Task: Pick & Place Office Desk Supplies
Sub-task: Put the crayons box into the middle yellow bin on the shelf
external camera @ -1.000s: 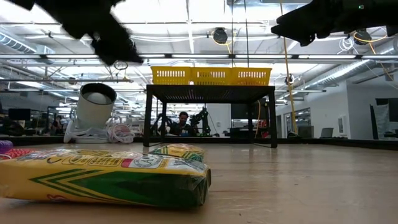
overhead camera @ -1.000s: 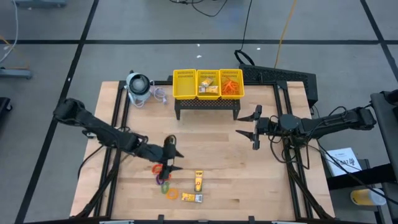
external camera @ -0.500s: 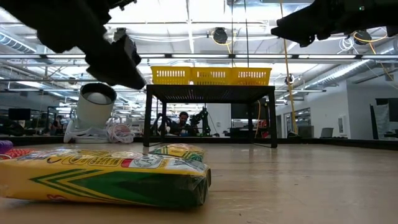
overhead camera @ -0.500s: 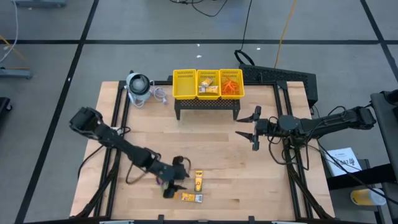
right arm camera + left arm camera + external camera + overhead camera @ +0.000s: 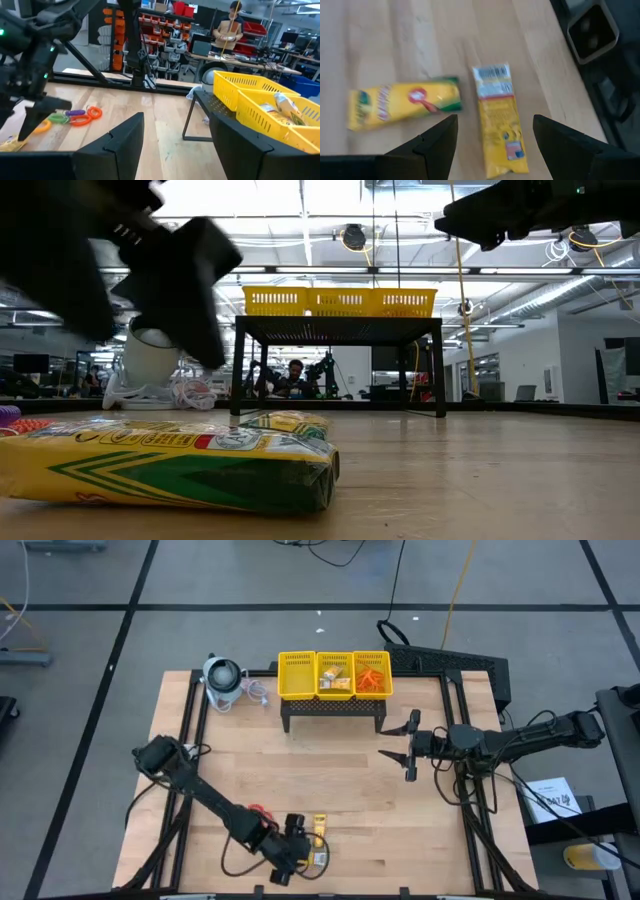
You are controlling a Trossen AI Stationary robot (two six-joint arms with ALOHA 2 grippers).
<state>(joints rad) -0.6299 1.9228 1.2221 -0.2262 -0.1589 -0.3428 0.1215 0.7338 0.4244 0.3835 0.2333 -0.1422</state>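
Two yellow-orange packets lie flat on the wood near the table's front edge: one (image 5: 496, 125) between my left gripper's open fingers, the other (image 5: 405, 107) beside it. In the high view they show as a farther packet (image 5: 320, 830) and a nearer packet (image 5: 320, 858). My left gripper (image 5: 303, 848) hovers over them, slanting down, and touches nothing. Coloured rings (image 5: 75, 116) lie on the table to the packets' left, a red one (image 5: 258, 811) among them. My right gripper (image 5: 405, 750) hangs open in the air, right of the stand.
The yellow three-compartment basket (image 5: 335, 675) sits on a black stand (image 5: 333, 710) at the table's far middle, with packets and orange bands inside. A grey-white round device (image 5: 222, 680) with a cord stands at the far left. People show in the room beyond (image 5: 232, 20).
My left gripper has swept from above the rings toward the table's near edge and to the right, sinking and tipping downward, and now hangs over the two packets. Its fingers have stayed open. The packets and rings have not moved.
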